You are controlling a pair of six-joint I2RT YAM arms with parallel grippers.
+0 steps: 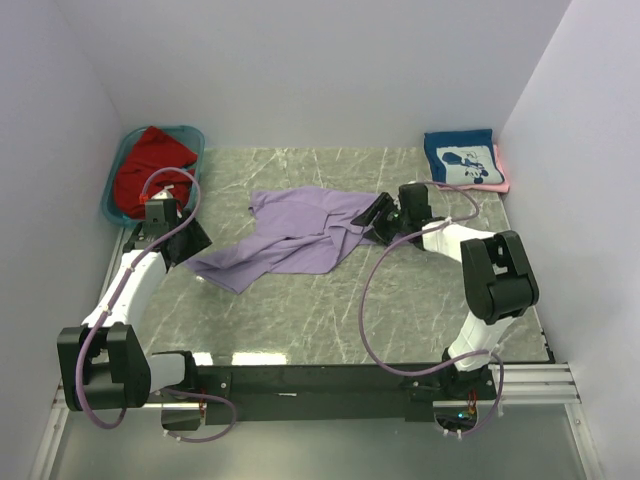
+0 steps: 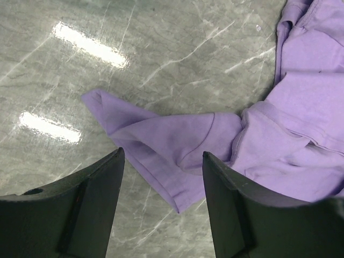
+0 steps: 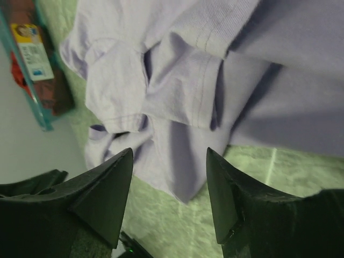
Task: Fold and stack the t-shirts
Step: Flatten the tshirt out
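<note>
Lying crumpled, lavender t-shirt (image 1: 300,235), long axis diagonal, near-left to far-right

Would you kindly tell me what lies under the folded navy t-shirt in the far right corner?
A pink t-shirt lies under the navy t-shirt; only strips along its right and near edges show. The rest is covered, so its fold cannot be judged.

We note a grey-green marbled table (image 1: 400,320); plain pale walls (image 1: 330,70) close around three sides; lamp glare (image 2: 88,45) on its top.
</note>
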